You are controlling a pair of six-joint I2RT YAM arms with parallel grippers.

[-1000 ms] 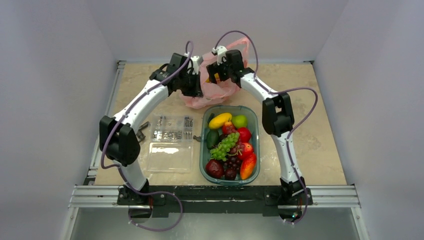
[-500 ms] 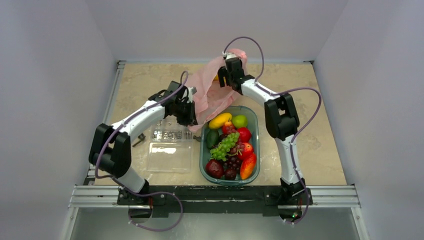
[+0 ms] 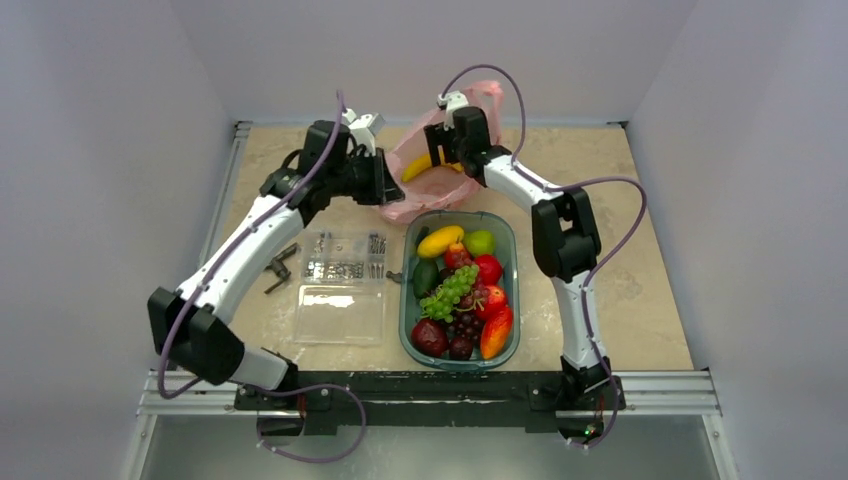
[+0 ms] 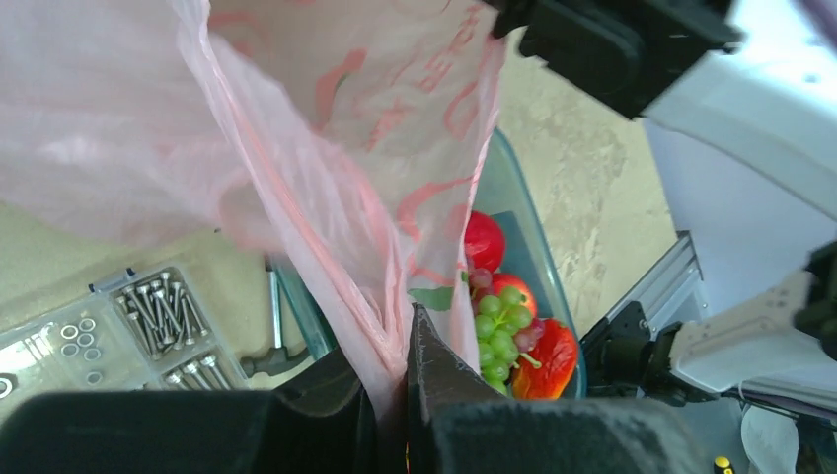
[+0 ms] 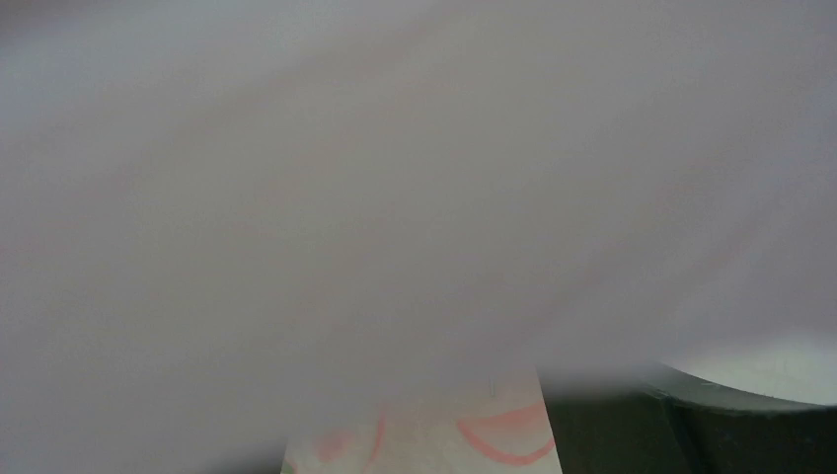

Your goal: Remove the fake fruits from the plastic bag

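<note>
Since the earlier frame the left claw had lifted toward 11 o'clock, pinched shut on the plastic bag at the counter's 12 o'clock, where a banana remained inside, most fake fruits seemingly already in the tray; the right claw was open.

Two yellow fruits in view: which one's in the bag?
The banana: curved, showing in the open mouth of the bag. The stubby yellow fruit lies in the tray.
</note>
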